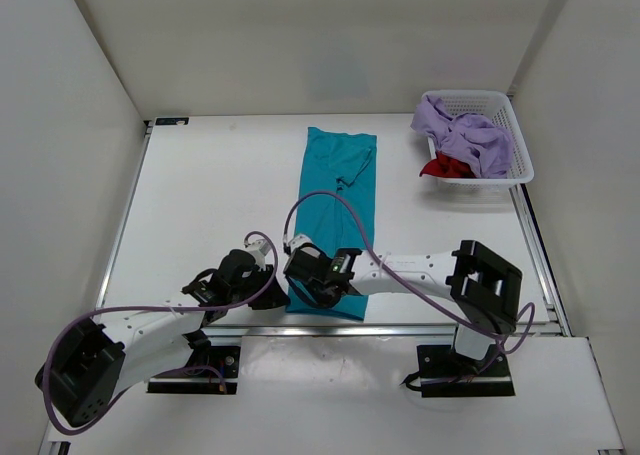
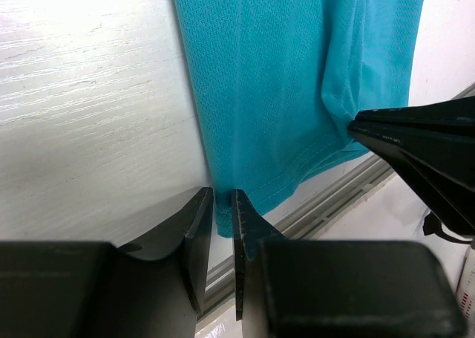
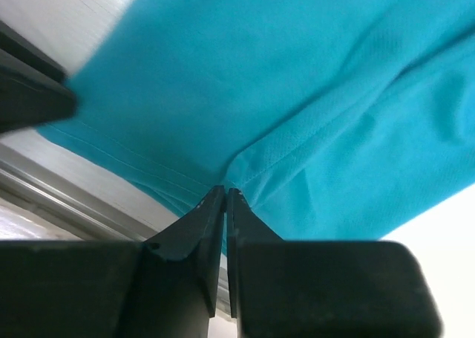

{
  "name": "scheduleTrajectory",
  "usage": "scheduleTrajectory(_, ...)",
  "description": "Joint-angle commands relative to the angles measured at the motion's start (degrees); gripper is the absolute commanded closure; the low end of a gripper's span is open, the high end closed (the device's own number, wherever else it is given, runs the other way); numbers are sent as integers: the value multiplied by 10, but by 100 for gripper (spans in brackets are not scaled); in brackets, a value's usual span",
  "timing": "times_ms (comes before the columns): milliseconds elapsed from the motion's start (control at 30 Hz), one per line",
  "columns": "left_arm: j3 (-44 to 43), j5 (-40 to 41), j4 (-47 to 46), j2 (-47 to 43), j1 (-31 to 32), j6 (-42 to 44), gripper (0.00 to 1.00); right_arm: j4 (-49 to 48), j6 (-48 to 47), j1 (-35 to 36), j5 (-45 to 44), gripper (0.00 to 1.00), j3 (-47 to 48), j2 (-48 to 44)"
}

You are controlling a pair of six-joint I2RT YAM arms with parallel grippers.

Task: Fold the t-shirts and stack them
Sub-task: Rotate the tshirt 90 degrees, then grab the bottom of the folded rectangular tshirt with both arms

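The teal t-shirt [image 1: 338,190] is being shown as a long narrow strip in the middle of the top view, spread on the white table [image 1: 220,195]. Its near end is partly being hidden there by the two grippers.

In the left wrist view, the lower left corner of the hem is being straddled by the left gripper [image 2: 223,197]. Its jaws are being kept almost together, and the cloth inside the gap is plainly being seen.

In the right wrist view, which is somewhat blurred, a raised fold of the hem is being clamped by the right gripper [image 3: 225,191], with its jaws pressed together.

The lavender t-shirt [image 1: 465,135] and the red t-shirt [image 1: 447,167] are being kept crumpled in the white basket [image 1: 522,160] at the upper right. The red one is mostly being covered by the lavender one.
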State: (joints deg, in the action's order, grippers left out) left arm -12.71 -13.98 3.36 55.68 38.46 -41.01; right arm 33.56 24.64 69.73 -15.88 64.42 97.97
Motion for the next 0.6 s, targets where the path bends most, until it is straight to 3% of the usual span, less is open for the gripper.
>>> scheduleTrajectory(0,3,-6,-12,-11,1,-2,72,6,35,1,-24,96,-28,-34)
scheduleTrajectory(233,-2,-1,-8,-8,-3,-1,72,-18,111,-2,-17,96,-121,-110)
scheduleTrajectory(333,-3,-1,-4,-11,1,1,72,-45,142,-4,-8,92,-158,-146)
scheduleTrajectory(433,-6,-3,4,-15,-7,7,72,-74,155,-13,22,87,-198,-173)
scheduleTrajectory(567,-10,-3,17,-26,-8,8,71,-115,167,-32,57,67,-239,-227)
